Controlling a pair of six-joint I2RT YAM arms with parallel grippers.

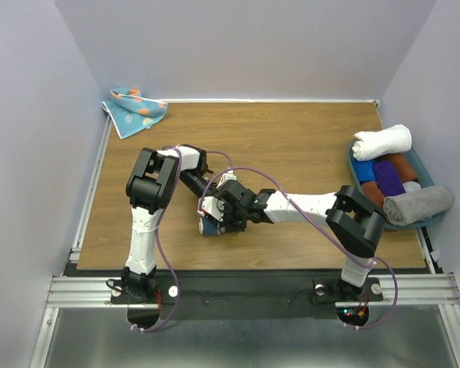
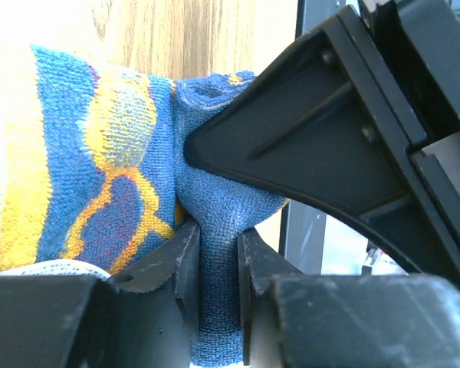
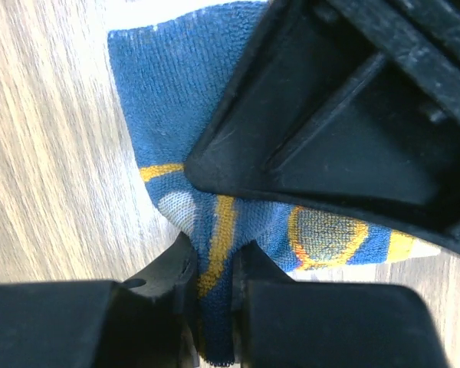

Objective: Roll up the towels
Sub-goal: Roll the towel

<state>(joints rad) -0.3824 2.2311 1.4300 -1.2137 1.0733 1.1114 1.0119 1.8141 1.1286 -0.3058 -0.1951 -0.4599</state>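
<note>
The mustard-yellow and navy towel (image 1: pixel 209 227) lies bunched on the wooden table near the middle front. In the left wrist view it (image 2: pixel 100 176) shows blue and yellow terry. My left gripper (image 2: pixel 217 241) is shut on a blue fold of it. My right gripper (image 3: pixel 213 257) is shut on another fold with a yellow stripe, and the towel (image 3: pixel 169 84) spreads above it. In the top view both grippers, left (image 1: pixel 205 205) and right (image 1: pixel 218 218), meet close together over this towel. The light blue dotted towel (image 1: pixel 134 110) lies rumpled in the far left corner.
A teal tray (image 1: pixel 352 164) at the right edge holds a white roll (image 1: pixel 382 141), a grey roll (image 1: pixel 418 205) and several darker rolled towels. Grey walls close the table on three sides. A metal rail (image 1: pixel 253 287) runs along the front edge.
</note>
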